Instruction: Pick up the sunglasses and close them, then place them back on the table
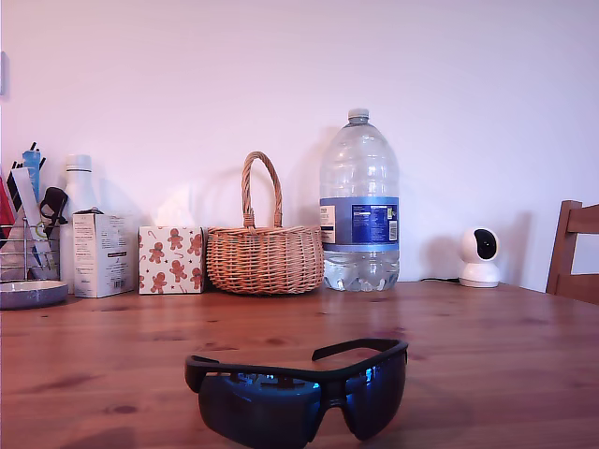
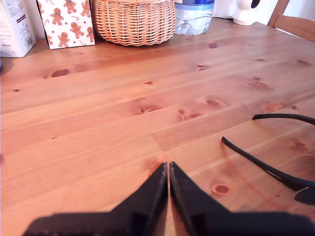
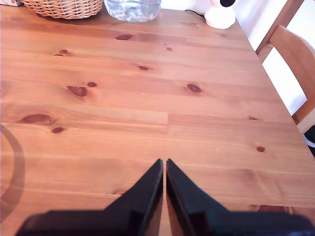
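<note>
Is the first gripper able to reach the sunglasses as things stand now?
Probably yes. In the first wrist view the sunglasses lie open on the table, with only bare wood between them and my first gripper. Its jaws are shut, so they would have to open first.

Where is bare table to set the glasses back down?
Bare table runs between the sunglasses and the back row, and toward the chair. The back is crowded: basket, bottle, boxes.
</note>
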Controlling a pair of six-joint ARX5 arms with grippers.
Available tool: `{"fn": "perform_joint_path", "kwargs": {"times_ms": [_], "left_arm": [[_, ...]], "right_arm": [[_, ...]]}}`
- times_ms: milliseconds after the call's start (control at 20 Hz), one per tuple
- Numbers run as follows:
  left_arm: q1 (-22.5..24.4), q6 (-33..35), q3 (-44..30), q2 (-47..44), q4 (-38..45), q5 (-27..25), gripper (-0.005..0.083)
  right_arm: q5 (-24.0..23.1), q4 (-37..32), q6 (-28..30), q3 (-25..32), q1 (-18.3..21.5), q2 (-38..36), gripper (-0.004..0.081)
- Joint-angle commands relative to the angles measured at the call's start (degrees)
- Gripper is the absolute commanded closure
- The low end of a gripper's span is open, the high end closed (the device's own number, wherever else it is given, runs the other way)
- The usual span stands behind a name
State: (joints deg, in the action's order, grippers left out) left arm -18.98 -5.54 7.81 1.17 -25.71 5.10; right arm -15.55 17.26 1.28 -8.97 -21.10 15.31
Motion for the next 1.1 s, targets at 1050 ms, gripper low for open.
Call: {"fn": "perform_joint_path", "kwargs": {"times_ms": [1050], "left_arm": [[-6.1,-4.1,9.2,12.6,10.6,20.0,0.0795]], "right_arm": [[19.9,-6.7,-17.4,-0.2,-3.8,3.7,0.0783]]}}
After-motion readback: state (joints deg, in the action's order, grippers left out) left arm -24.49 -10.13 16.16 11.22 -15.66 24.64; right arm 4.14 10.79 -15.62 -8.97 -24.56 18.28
